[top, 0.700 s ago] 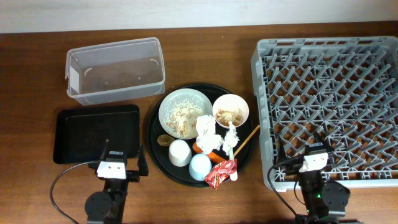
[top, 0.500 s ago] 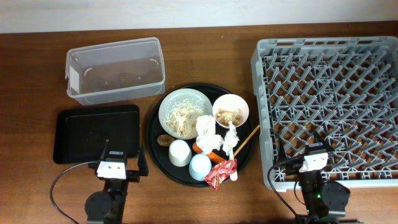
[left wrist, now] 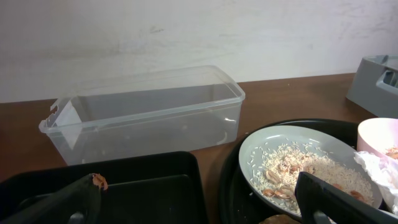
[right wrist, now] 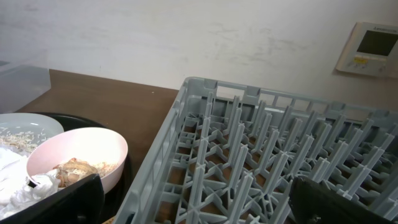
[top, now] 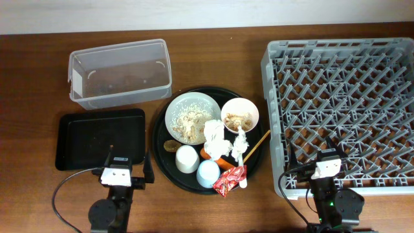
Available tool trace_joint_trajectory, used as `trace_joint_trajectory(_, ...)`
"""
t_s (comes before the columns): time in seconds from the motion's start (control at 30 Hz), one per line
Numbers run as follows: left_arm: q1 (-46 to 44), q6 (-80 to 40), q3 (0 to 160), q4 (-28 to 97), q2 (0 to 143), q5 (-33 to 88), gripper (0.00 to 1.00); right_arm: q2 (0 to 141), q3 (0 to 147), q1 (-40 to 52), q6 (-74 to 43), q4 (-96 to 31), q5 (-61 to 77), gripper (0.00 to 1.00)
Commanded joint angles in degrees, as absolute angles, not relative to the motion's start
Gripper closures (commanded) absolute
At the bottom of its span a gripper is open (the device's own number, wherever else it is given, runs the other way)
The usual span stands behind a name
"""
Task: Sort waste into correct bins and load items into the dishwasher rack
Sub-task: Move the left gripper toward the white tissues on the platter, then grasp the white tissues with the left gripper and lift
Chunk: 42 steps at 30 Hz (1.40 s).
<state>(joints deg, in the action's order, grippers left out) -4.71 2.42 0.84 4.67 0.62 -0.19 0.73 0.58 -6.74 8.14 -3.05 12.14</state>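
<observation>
The round black tray [top: 162,162] holds a wide white bowl [top: 192,118] of rice scraps, a smaller pale pink bowl [top: 240,115], a white cup [top: 187,158], a pale blue cup [top: 208,173], crumpled tissues [top: 217,132], a carrot piece [top: 223,162], a brown lump [top: 171,145], a red wrapper [top: 229,180] and a chopstick [top: 259,142]. The clear tub [top: 119,72] and the black rectangular tray [top: 100,137] are left of it, the grey rack [top: 343,103] right. My left gripper [top: 128,165] is open over the tray's near edge. My right gripper [top: 310,156] is open over the rack's near left corner. I cannot make out the fork.
In the left wrist view the tub [left wrist: 149,112] stands behind the black tray [left wrist: 155,180], with the rice bowl [left wrist: 305,162] at right. In the right wrist view the smaller bowl [right wrist: 81,155] is left of the rack wall [right wrist: 155,174]. A wall is behind the table.
</observation>
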Motion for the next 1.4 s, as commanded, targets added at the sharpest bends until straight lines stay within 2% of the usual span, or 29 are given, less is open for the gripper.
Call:
trace_joint_trajectory(0.0,-4.6,3.3,0.5,4.8,0.3,0.6,0.01,0.4,0.3,-6.4,8.3,-3.4,12.7,0.02)
trace_joint_trajectory(0.7,-4.6,3.3,0.5,4.8,0.3,0.6,0.01,0.4,0.3,-6.4,8.3,-3.3,12.9,0.02)
trace_joint_trajectory(0.8,-4.6,2.7,0.8,4.7,0.3,0.8,0.01,0.4,0.7,-6.4,-3.0,-3.9,13.2,0.02)
trace_joint_trajectory(0.97,-4.6,2.6,11.0,16.4,5.0,0.7,0.01,2.2,13.9,-6.4,-3.5,-20.8,13.3,0.02)
trace_joint_trajectory(1.03,-4.6,2.2,18.9,20.9,12.5,0.7,0.01,6.6,21.7,-6.4,-3.5,-28.2,13.3,0.02)
trace_joint_trajectory(1.27,-4.6,2.2,44.1,39.2,42.6,6.8,0.01,32.0,43.2,-6.4,-3.5,-51.7,13.3,0.02)
trace_joint_trajectory(1.33,-4.6,2.2,50.3,47.5,48.6,10.3,0.01,38.5,46.3,-6.4,-3.5,-56.4,13.3,0.02)
trace_joint_trajectory(1.37,-4.6,2.2,50.6,47.6,49.1,11.7,0.01,40.2,46.6,-6.4,-3.5,-57.1,13.3,0.02)
